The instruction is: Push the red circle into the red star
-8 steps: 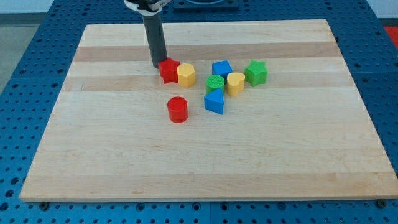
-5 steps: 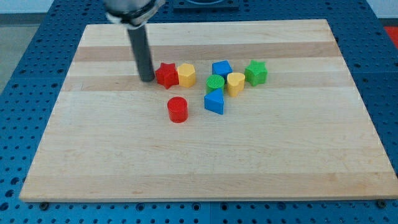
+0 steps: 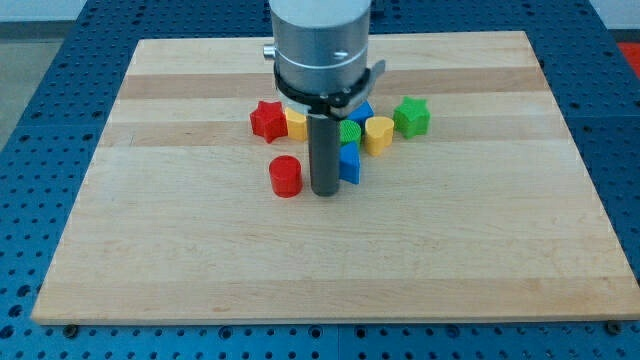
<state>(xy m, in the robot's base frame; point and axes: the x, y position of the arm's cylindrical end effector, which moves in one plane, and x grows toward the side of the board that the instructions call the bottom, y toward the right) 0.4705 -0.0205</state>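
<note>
The red circle [image 3: 285, 176] lies on the wooden board [image 3: 200, 260] left of centre. The red star [image 3: 266, 120] sits above it and slightly to the left, touching a yellow block [image 3: 296, 124] on its right. My tip [image 3: 324, 192] rests on the board just to the right of the red circle, with a small gap between them. The rod and the arm's grey end hide part of the blocks behind them.
A blue block [image 3: 349, 163] sits right beside the rod, partly hidden. Another blue block [image 3: 363, 109], a green block [image 3: 350, 130], a yellow heart [image 3: 378, 133] and a green star [image 3: 411, 116] cluster to the right of the rod.
My tip has moved from the left of the red star down and to the right, and now stands at the red circle's right side. The blocks have not visibly moved.
</note>
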